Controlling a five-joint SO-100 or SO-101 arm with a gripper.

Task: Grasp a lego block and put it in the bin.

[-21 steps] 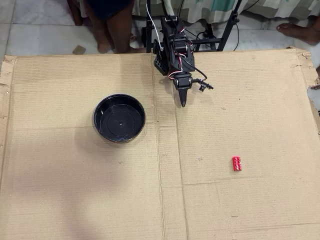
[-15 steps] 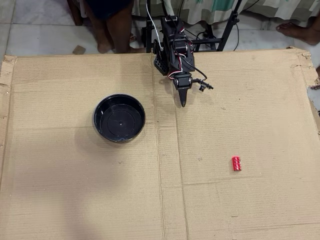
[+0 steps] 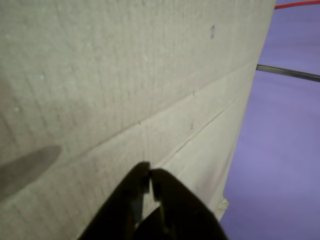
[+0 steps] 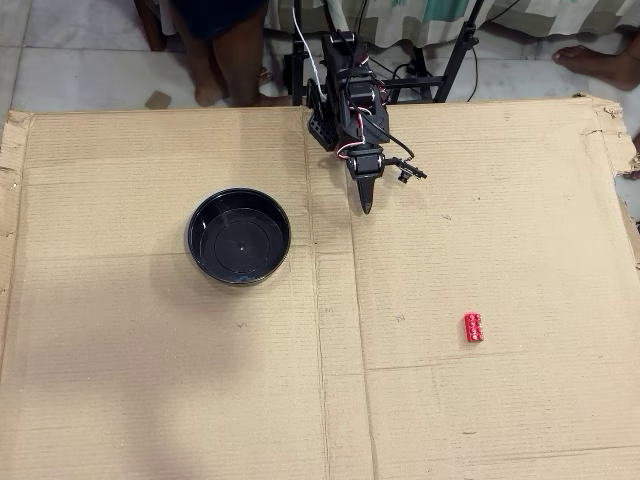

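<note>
The fingers (image 4: pixel 366 205) hang pressed together and empty near the arm's base, while the brick (image 4: pixel 473 327) lies well off toward the lower right in the overhead view, long axis running roughly top to bottom, far from the bin (image 4: pixel 239 237).

Wide open cardboard surface (image 4: pixel 150 400) in the overhead view, and the hand (image 4: pixel 366 207) hangs near the far edge, fingertips pressed together. Between it and the lego block (image 4: pixel 473 327), toward the near right corner, nothing but bare cardboard. The only thing standing up from the sheet is the bin (image 4: pixel 239 236), left of the hand and well apart from it. The near edge and both near corners lie bare. In the wrist view, flat cardboard ahead of the fingertips (image 3: pixel 142 172).
</note>
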